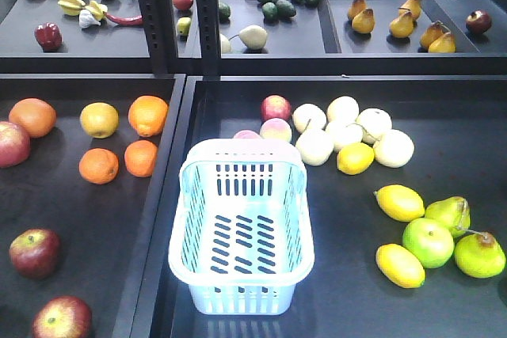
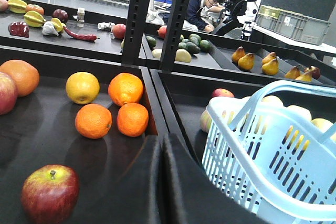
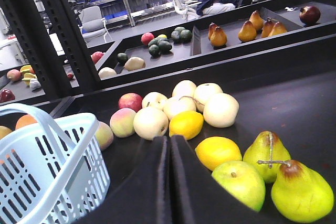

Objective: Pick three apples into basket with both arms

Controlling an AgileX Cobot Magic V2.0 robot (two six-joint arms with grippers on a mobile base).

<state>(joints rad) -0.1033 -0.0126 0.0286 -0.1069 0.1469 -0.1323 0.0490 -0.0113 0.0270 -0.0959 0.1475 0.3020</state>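
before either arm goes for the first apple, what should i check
1. basket upright with nothing inside: ok.
2. left gripper open for a grasp: not ok, it is shut and empty.
3. right gripper open for a grasp: not ok, it is shut and empty.
4. dark apple uncovered and touching no other fruit: ok.
5. second dark apple uncovered: ok.
6. third dark apple picked out: cannot tell; the red fruit at the left edge looks pinker.

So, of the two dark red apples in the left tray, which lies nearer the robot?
The lower apple, cut off by the bottom edge of the front view; the other apple lies beyond it, slightly further left.
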